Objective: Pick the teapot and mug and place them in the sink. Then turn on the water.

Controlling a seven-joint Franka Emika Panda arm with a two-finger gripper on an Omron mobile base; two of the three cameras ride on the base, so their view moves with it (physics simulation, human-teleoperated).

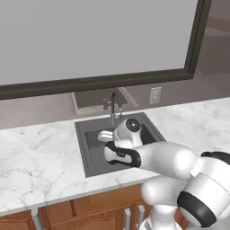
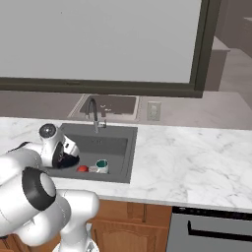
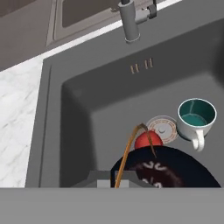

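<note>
Teapot point(image 3: 151, 139) and mug point(image 3: 196, 114) — not touching — in sink point(image 3: 87, 87).

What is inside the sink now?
Inside the sink stand the mug, upright, and the teapot beside it. The gripper hides part of the teapot and the floor below it.

No legible txt, labels or nos. anywhere — nothing readable.
</note>
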